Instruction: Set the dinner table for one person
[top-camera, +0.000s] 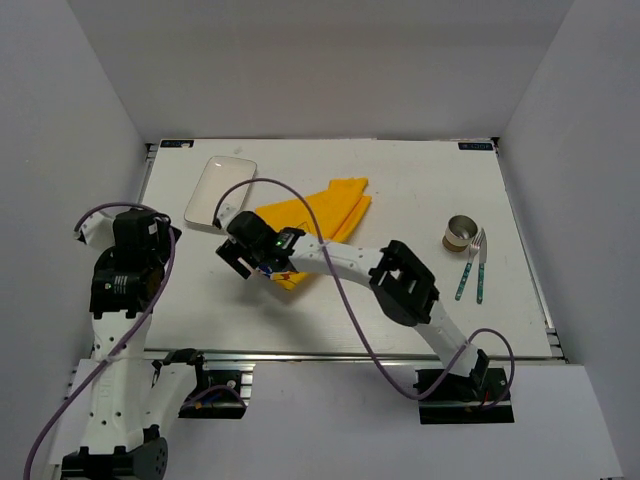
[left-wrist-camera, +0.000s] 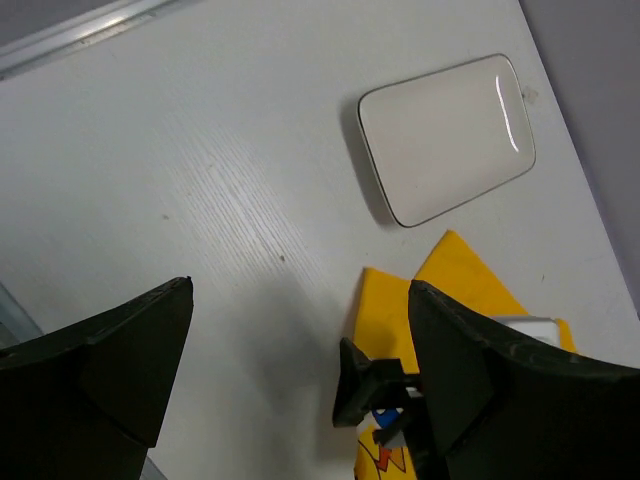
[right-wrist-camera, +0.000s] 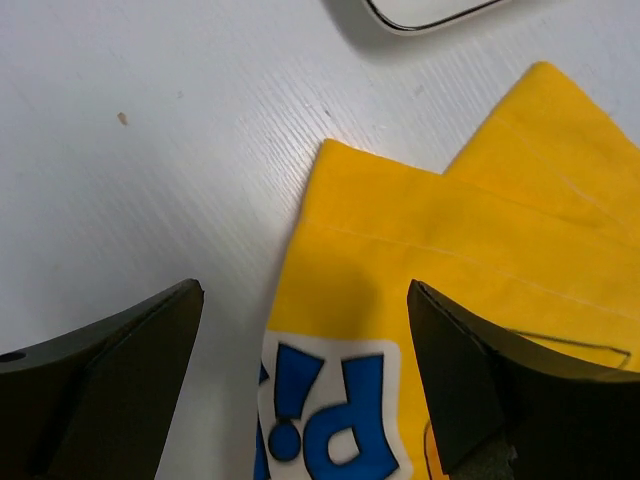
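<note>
The worktop (top-camera: 420, 190), a large flat white rectangle, lies level and squarely framed in the overhead view, its long sides running left to right. A metal rail (top-camera: 300, 357) runs along its near edge, and thinner metal trim edges the other sides. Seen close from the left wrist, the surface (left-wrist-camera: 200, 150) shows faint, fine wood grain running in straight parallel lines and a few tiny dark specks. The right wrist view shows the same grained white finish (right-wrist-camera: 150, 150), matte and lightly shadowed, with one small brownish speck.
</note>
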